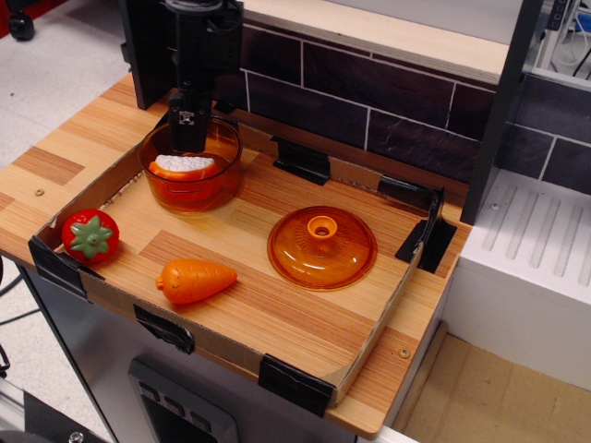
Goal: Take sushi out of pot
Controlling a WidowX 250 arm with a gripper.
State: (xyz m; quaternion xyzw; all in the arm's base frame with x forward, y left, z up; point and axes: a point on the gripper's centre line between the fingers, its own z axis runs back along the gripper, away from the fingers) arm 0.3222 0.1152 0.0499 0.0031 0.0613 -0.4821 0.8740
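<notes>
the black gripper (186, 138) hangs straight down from the top of the view with its tip inside the mouth of the pot (191, 162), just above the back edge of the sushi (181, 167). the fingers are too dark and narrow against the pot wall to read, so i cannot tell whether the jaws are spread or pressed together, nor whether they touch the sushi. the sushi lies inside the pot, white bumpy top facing up, orange body underneath, resting toward the left and front of the pot's interior. the pot stands in the far-left corner of a shallow cardboard-walled tray (371, 339) on the wooden counter. the translucent orange lid (321, 246) lies flat, knob up, in the middle-right of the tray, well apart from the pot. a toy carrot (195, 280) lies on its side near the front wall, and a red toy tomato (90, 235) sits in the front-left corner.
</notes>
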